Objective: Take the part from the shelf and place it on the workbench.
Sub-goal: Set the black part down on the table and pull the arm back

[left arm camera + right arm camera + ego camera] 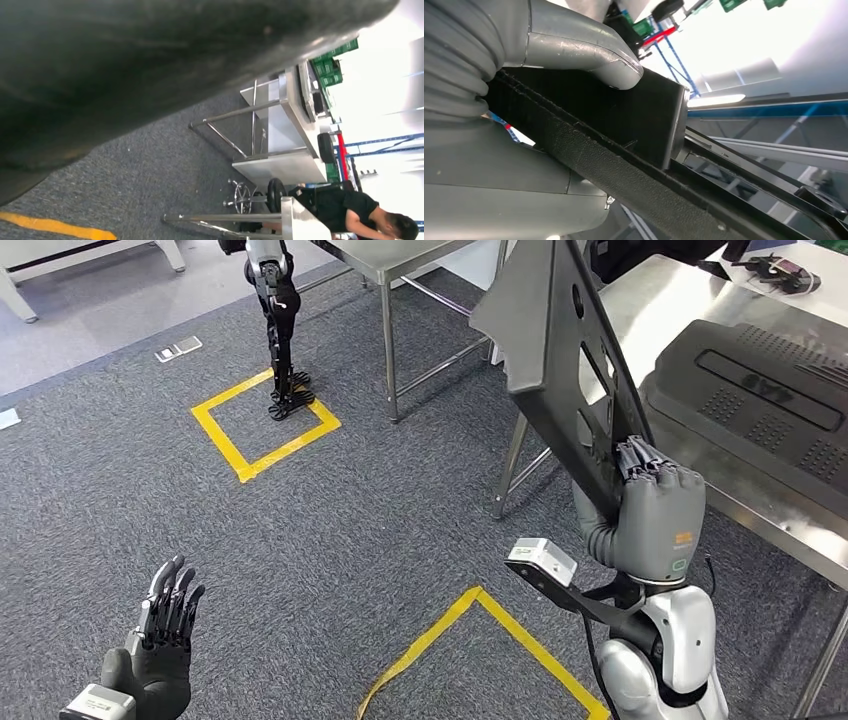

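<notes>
My right hand [655, 510] grips the lower edge of a large flat dark grey plastic part [555, 350] and holds it upright in the air, just in front of the steel workbench [690, 310]. In the right wrist view the thumb [589, 50] presses on the black part [644, 120]. My left hand [165, 640] hangs low at the left over the carpet, fingers apart and holding nothing.
A similar dark panel [760, 390] lies on the workbench. A second steel table [390, 260] stands behind. Yellow tape squares [265, 420] mark the grey carpet, and dark robot legs [280, 330] stand in one. A person [360, 212] bends nearby.
</notes>
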